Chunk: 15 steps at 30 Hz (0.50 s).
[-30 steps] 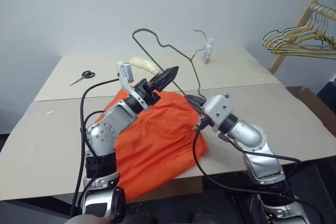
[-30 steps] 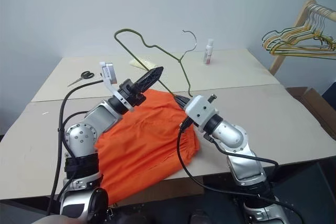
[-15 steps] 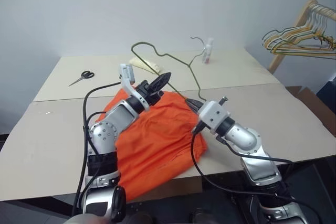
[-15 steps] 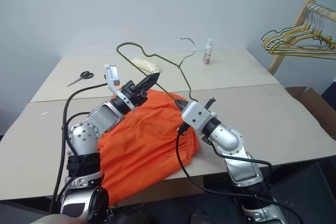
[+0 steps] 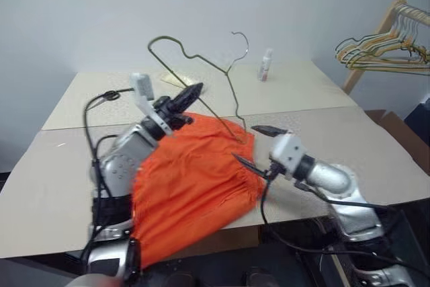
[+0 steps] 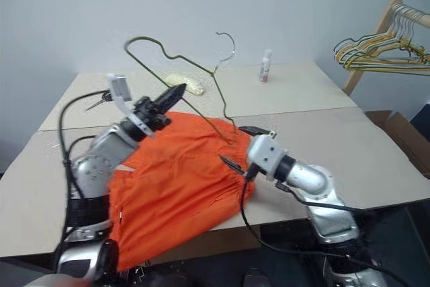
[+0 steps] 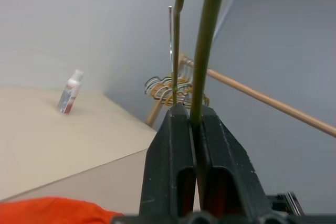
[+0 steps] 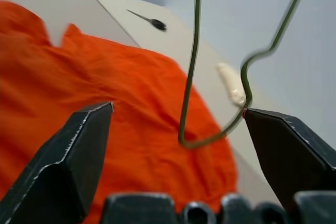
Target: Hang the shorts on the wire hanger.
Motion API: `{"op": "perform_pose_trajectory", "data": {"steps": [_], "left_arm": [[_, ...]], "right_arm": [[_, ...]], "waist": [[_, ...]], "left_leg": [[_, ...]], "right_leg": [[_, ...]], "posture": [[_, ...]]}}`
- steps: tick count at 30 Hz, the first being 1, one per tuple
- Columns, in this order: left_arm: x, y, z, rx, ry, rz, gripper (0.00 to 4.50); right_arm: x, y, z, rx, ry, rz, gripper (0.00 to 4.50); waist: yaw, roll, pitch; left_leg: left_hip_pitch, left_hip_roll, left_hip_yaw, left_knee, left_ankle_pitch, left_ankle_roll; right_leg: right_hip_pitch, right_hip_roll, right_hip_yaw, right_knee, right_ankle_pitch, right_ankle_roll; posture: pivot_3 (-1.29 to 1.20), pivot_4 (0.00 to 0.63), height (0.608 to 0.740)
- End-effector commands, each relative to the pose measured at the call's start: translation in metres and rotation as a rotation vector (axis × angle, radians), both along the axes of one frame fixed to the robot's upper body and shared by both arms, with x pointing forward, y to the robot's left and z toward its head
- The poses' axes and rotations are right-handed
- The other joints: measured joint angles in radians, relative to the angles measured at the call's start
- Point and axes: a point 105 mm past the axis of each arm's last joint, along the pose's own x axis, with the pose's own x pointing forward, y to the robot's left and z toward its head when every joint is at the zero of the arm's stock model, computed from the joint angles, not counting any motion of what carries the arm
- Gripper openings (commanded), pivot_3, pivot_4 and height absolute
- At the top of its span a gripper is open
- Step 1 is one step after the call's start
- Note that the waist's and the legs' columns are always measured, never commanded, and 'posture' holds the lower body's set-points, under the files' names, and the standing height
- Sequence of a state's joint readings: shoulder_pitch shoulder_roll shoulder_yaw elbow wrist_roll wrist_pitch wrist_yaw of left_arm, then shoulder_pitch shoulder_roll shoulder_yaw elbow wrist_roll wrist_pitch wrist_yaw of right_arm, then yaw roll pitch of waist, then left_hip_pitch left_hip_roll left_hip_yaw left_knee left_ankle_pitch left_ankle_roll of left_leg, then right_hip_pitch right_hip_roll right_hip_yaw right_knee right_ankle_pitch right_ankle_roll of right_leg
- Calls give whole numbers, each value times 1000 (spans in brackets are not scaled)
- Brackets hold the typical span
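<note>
The orange shorts (image 5: 195, 186) lie spread over the table's near edge, part hanging off it. The wire hanger (image 5: 201, 65) stands tilted above them, hook (image 5: 238, 38) up, its lower corner (image 5: 242, 138) down at the shorts' far right edge. My left gripper (image 5: 195, 90) is shut on the hanger's long wire; the left wrist view shows the wire (image 7: 202, 51) pinched between its fingertips (image 7: 178, 116). My right gripper (image 5: 259, 146) is open just right of that corner and apart from it. In the right wrist view the hanger's corner (image 8: 184, 140) hangs over the shorts (image 8: 105, 77) ahead of the open jaws.
A small bottle (image 5: 265, 65) stands at the table's far edge, with a pale yellowish lump (image 6: 185, 84) left of it. Scissors (image 8: 149, 21) lie at the far left. A wooden rack with several hangers (image 5: 383, 48) is at the right, a cardboard box (image 5: 400, 136) below it.
My right gripper opened, let go of the hanger's lower corner and drew back to the right. My left gripper closed on the hanger and carried it left.
</note>
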<state>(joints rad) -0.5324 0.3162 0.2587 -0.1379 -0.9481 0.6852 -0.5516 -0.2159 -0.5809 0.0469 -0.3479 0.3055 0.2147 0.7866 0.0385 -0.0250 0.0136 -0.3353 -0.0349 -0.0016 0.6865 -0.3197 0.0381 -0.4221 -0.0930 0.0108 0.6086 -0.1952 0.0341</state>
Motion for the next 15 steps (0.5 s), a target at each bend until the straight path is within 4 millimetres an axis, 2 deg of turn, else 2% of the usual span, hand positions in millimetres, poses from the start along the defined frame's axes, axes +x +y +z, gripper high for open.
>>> {"op": "perform_pose_trajectory", "data": {"steps": [1,5,9,12,15], "left_arm": [[-29,9,23,39,-189,-139,0],[-51,12,38,48,-282,-299,0],[-67,13,49,9,-348,-451,0],[-69,15,52,-8,-363,-497,0],[-70,12,52,-1,-373,-528,0]], "right_arm": [[-15,-8,26,93,143,148,4450],[-10,-18,20,118,519,234,4450],[-9,-21,30,203,663,352,4450],[-8,-21,35,237,704,416,4450],[-5,-10,35,206,710,451,4450]], "waist": [[2,0,0],[6,0,0],[12,-1,1],[18,-1,1],[20,-1,1]], "left_leg": [[0,0,0,0,0,0],[1,0,0,2,-1,1],[-1,1,-1,7,-2,3],[-2,1,-1,8,-2,4],[-2,0,0,9,-2,4]], "right_leg": [[0,0,0,0,0,0],[2,0,-1,0,0,0],[2,1,-3,0,0,-1],[2,0,-3,0,0,0],[2,-1,-2,1,0,0]], "posture": [[121,0,740],[129,0,740],[123,0,740],[124,0,740],[123,0,740]]}}
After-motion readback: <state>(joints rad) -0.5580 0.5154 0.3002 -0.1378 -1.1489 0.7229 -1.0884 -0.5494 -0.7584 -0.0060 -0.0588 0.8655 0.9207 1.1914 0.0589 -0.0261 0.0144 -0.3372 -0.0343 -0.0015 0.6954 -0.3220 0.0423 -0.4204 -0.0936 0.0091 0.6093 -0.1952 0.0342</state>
